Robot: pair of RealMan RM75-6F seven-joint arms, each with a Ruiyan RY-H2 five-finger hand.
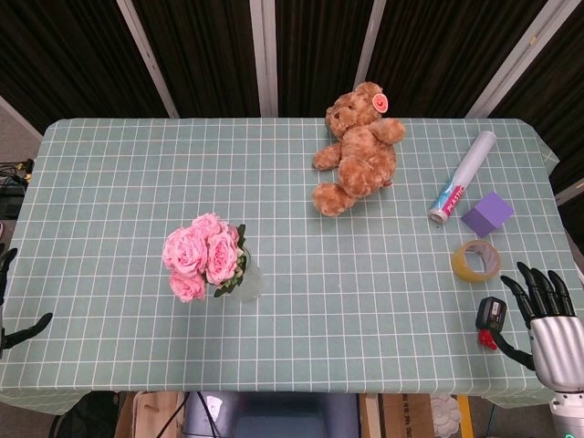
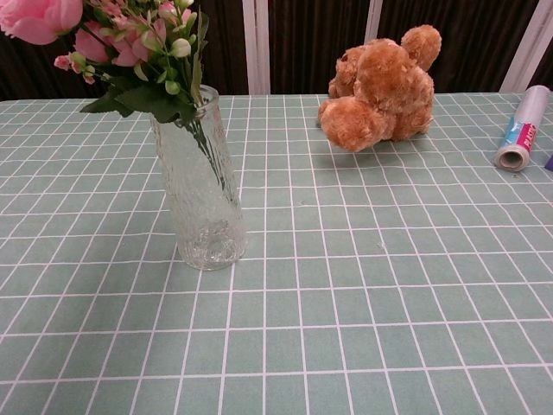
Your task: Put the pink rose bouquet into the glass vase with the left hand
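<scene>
Covering most of both views, the counter (image 1: 383, 301) wears a green cloth ruled in white squares, with dark curtain panels behind it. Toward the upper middle of the head view a brown teddy bear (image 1: 359, 146) lies on its back; in the chest view it shows at the upper right. Left of centre in the head view the bouquet (image 1: 203, 255) of pink roses stands with its stems inside the vase (image 1: 248, 279), blooms and green leaves spreading above the rim; the chest view shows the textured clear vase (image 2: 200, 194) leaning a little to the left, the green stems visible through the glass, and the bouquet (image 2: 130, 52) at the upper left of the frame. At the right of the head view a white roll (image 1: 463, 177) with a printed label lies slanted, a purple block (image 1: 486, 214) just beside its lower end, and a ring of yellow tape (image 1: 475, 261) below that. Near the lower right edge sits a small black and red tool (image 1: 491, 319). The right hand (image 1: 547, 319) hovers just right of that tool at the lower right corner, fingers spread and holding nothing. The left hand (image 1: 11, 315) shows only as dark fingertips at the lower left edge, well apart from the vase, fingers apart and empty.
</scene>
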